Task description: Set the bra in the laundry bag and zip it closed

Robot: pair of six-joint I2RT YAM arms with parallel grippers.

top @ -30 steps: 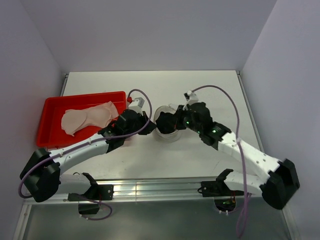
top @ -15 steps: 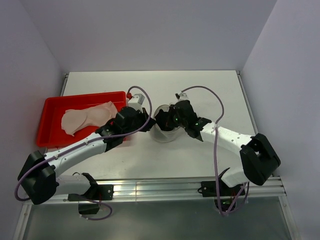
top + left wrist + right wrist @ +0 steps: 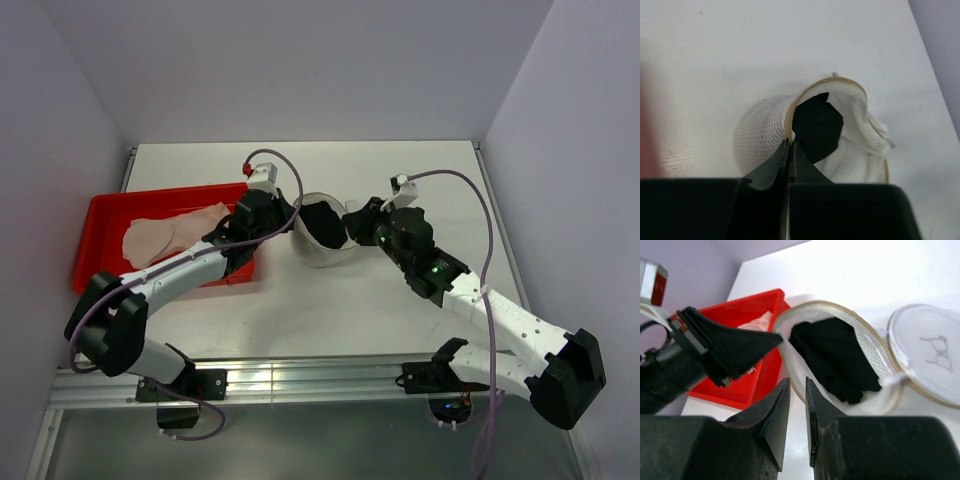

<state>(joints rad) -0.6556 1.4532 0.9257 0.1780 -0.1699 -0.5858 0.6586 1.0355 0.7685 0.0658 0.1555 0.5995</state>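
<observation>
The left hand (image 3: 790, 146) is clamped on the zipper rim of the laundry bag (image 3: 322, 258). The bag stands upright on the surface (image 3: 400, 180), with its lid (image 3: 930, 352) folded open beside it. The right hand (image 3: 797, 390) is narrowly parted and empty. The black fabric (image 3: 832, 357) inside, apparently the bra, could spill if the rim slips or the mesh collapses.

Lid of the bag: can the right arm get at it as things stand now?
Probably yes. The lid lies open beside the bag, with nothing on it, close ahead of the right pincer, which holds nothing.
</observation>
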